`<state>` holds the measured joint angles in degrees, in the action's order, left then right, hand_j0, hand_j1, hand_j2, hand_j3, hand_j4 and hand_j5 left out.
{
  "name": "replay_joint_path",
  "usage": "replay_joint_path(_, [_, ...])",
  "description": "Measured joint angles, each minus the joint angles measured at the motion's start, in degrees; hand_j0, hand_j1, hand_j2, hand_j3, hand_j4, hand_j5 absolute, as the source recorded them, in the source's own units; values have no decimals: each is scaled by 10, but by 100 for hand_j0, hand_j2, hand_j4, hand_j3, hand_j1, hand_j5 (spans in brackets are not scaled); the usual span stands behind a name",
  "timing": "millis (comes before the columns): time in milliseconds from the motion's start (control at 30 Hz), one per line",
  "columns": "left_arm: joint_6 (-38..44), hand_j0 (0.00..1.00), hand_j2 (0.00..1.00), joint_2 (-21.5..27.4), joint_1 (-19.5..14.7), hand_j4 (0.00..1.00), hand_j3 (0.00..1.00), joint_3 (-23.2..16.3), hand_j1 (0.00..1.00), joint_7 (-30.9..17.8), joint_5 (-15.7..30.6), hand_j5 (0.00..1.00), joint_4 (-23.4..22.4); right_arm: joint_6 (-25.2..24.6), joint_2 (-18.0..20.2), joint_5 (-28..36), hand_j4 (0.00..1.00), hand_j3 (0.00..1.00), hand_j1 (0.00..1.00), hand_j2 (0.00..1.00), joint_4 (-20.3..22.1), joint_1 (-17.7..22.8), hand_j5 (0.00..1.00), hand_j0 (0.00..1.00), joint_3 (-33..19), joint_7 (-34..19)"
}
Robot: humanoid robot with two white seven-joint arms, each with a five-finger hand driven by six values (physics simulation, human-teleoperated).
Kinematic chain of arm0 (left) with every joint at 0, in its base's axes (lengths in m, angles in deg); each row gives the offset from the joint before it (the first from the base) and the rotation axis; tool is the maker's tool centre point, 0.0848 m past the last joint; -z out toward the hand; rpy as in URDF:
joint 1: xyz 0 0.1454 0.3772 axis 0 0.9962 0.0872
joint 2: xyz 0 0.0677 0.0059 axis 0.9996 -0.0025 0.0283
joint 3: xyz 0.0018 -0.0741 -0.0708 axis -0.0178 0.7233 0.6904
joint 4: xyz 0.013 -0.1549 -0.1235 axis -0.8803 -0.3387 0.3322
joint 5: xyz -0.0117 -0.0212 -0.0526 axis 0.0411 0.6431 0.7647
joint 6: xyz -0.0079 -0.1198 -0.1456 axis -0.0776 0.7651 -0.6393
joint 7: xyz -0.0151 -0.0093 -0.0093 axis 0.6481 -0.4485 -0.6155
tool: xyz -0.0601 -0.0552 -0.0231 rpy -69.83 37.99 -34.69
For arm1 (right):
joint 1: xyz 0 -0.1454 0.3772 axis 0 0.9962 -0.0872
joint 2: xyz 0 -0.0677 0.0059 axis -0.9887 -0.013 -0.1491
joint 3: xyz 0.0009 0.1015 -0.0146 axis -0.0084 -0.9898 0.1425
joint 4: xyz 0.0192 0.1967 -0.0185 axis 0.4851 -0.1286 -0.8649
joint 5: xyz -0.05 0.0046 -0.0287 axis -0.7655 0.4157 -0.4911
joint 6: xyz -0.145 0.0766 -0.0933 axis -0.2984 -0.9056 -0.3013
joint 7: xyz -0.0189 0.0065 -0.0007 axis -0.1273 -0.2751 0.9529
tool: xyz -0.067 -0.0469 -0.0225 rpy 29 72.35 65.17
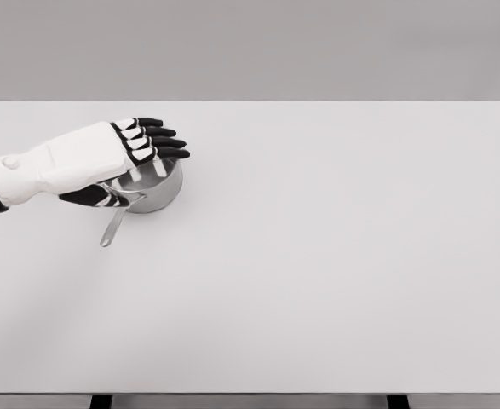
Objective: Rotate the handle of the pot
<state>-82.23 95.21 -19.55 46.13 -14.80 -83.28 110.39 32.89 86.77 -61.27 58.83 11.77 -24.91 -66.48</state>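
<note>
A small steel pot (160,189) stands on the white table (318,256) at the left. Its thin handle (112,228) points toward the front left and lies low over the table. My left hand (143,145) comes in from the left edge and hovers over the pot's rim, covering much of the bowl. Its fingers (166,142) are stretched out flat toward the right and hold nothing. The thumb (96,196) hangs below the palm near the handle's root. Whether the hand touches the pot I cannot tell. My right arm does not show.
The table's front edge runs along the bottom of the view, with two dark legs (100,401) below it. A plain grey wall stands behind.
</note>
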Motion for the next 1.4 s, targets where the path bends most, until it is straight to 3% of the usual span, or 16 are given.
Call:
replay_joint_path(167, [0, 100, 100, -5, -20, 100, 100, -59, 100, -1, -2, 100, 0, 0, 0, 0, 100, 100, 100, 100, 0, 0, 100, 100, 0, 0])
replay_joint_path(300, [0, 100, 100, -9, -21, 100, 100, -84, 100, -1, -24, 100, 0, 0, 0, 0, 100, 100, 100, 100, 0, 0, 100, 100, 0, 0])
replay_joint_path(767, [0, 100, 100, -18, -24, 100, 100, -110, 100, 1, -131, 100, 0, 0, 0, 0, 100, 100, 100, 100, 0, 0, 100, 100, 0, 0])
replay_joint_path(1400, [73, 100, 100, -17, -14, 100, 100, -129, 100, 1, -175, 100, 0, 0, 0, 0, 100, 100, 100, 100, 0, 0, 100, 100, 0, 0])
